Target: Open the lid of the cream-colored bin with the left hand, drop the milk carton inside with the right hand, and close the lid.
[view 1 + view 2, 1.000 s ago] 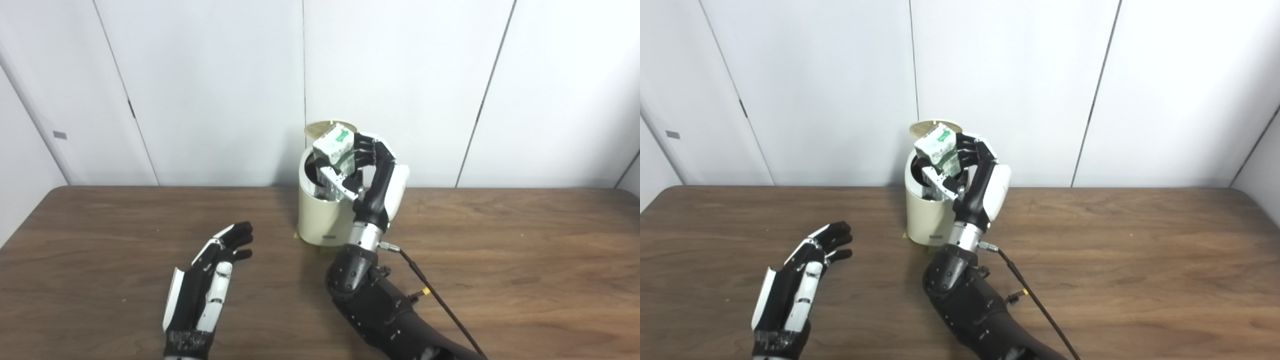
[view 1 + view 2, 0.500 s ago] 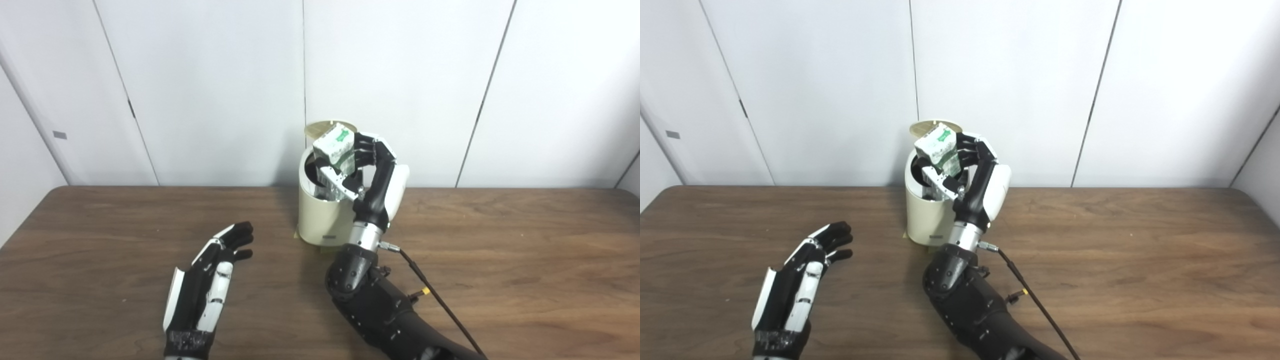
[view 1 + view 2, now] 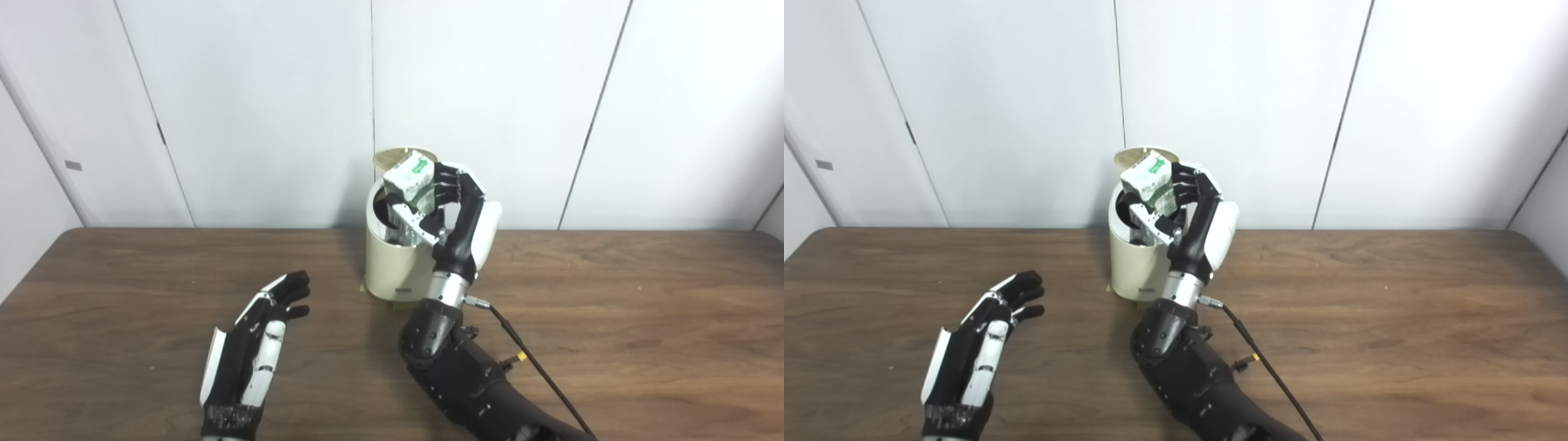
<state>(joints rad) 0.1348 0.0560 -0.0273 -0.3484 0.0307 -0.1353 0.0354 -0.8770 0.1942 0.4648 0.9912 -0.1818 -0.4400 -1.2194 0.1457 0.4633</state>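
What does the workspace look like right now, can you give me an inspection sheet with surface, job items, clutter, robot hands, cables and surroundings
Surface: brown wooden table, no spills seen.
Job's things: cream-colored bin at the table's far edge, lid tipped up and open behind it; milk carton tilted above the bin's mouth, not yet dropped.
Clutter: nothing seen.
Robot hands: right robot hand shut on the milk carton over the bin; left robot hand open, holds nothing, apart from the bin at the near left.
Cables: black cable runs from the right wrist toward the near edge.
Surroundings: white panelled wall behind the table.
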